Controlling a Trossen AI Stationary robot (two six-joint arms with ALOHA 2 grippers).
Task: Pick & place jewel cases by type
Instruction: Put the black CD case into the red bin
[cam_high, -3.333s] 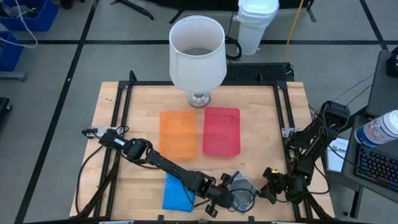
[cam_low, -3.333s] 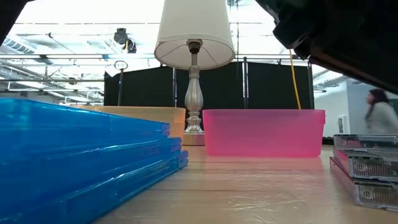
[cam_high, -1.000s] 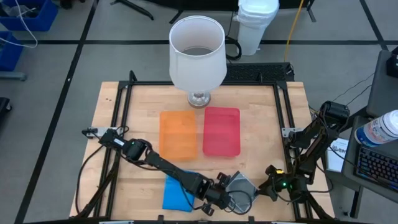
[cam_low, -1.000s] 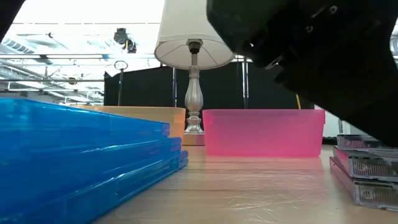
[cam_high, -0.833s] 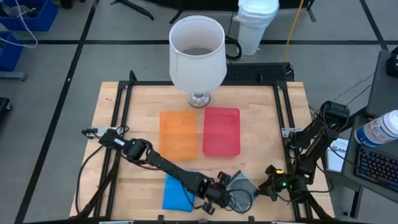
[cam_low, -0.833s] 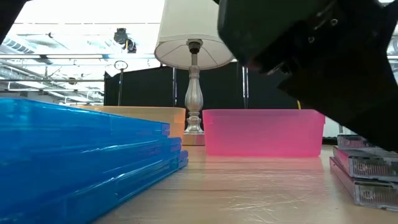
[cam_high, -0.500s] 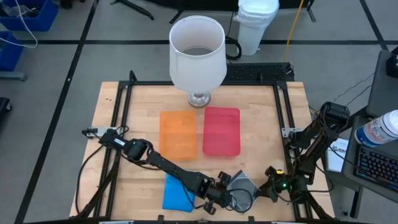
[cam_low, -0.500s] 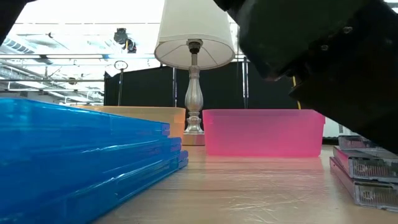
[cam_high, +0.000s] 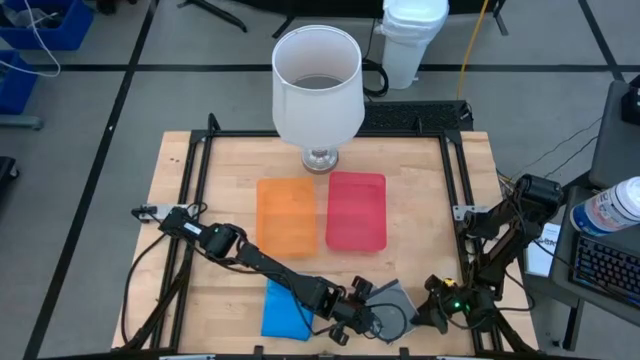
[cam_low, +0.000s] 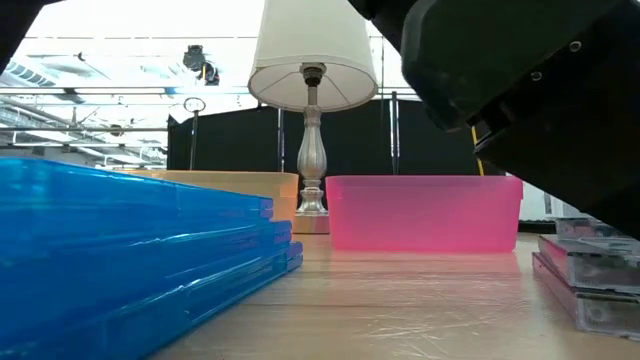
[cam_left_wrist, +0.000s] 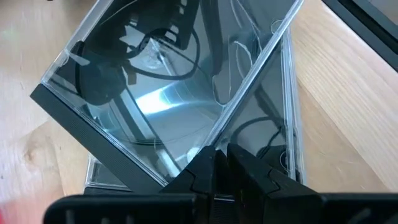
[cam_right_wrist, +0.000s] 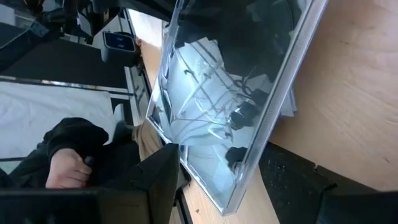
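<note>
The left gripper (cam_high: 362, 308) was low over the near edge of the worktop (cam_high: 420, 200), a bit right of the middle. Its jaws were almost shut, pinching the edge of a clear jewel case (cam_left_wrist: 168, 87). That case was tilted up at an angle. It sat over a small pile of grey and clear cases (cam_high: 395, 312) lying flat on the wood.

The right gripper (cam_high: 428, 315) was just to the right of that same pile, at the near right part of the worktop. Its jaws stood wide apart. The tilted clear case (cam_right_wrist: 249, 93) showed between them, but I cannot tell if the jaws touched it.

A stack of blue jewel cases (cam_high: 283, 310) lay on the near side, left of the clear pile, under the left arm. In the low view the blue stack (cam_low: 130, 260) filled the left side, and the clear pile (cam_low: 590, 280) sat at the right.

Farther back, near the middle, an orange tray (cam_high: 288, 213) and a red tray (cam_high: 356, 209) sat side by side, orange on the left. A white lamp (cam_high: 317, 85) stood behind them at the far edge.
</note>
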